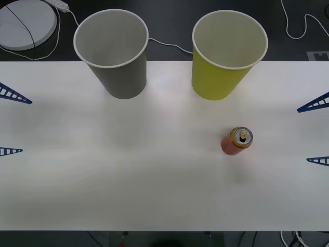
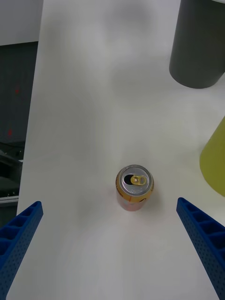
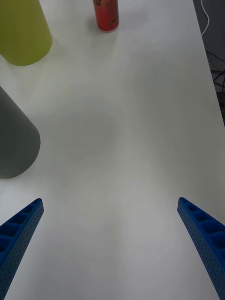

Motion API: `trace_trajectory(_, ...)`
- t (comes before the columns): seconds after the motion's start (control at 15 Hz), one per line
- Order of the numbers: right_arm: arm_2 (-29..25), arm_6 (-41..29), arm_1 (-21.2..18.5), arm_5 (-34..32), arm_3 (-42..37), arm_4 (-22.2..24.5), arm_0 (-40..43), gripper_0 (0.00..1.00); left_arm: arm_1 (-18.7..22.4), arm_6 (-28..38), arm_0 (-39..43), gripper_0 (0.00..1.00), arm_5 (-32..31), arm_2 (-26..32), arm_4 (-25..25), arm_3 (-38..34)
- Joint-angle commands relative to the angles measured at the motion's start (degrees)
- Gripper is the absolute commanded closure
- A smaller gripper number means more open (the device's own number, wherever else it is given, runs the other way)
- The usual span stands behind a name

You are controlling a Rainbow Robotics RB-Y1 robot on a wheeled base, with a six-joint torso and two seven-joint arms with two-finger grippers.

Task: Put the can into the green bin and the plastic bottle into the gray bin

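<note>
The red-orange can stands upright on the white table, right of centre and in front of the green bin. To the left of that bin, also along the table's far edge, stands the gray bin. My right gripper is open at the table's right edge, level with the can and well apart from it, with nothing between its fingers. At the left edge my left gripper is open and holds nothing; its wrist view has the can far off. The plastic bottle is out of view.
A white round device with a cable lies on the dark floor behind the table's back left. More cables trail at the back right. The table has bare white surface across its middle and front.
</note>
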Motion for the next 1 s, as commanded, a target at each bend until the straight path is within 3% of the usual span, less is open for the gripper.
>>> trace_trajectory(0.07,0.0,0.0,0.0,0.0,0.0,0.0,0.0,0.0,0.0,0.0,0.0,0.0,0.0,0.0,0.0,0.0)
trace_trajectory(1.0,-2.37,4.31,0.62,1.05,3.78,-0.88,4.04,0.0,0.0,0.0,0.0,0.0,0.0,0.0,0.0,0.0)
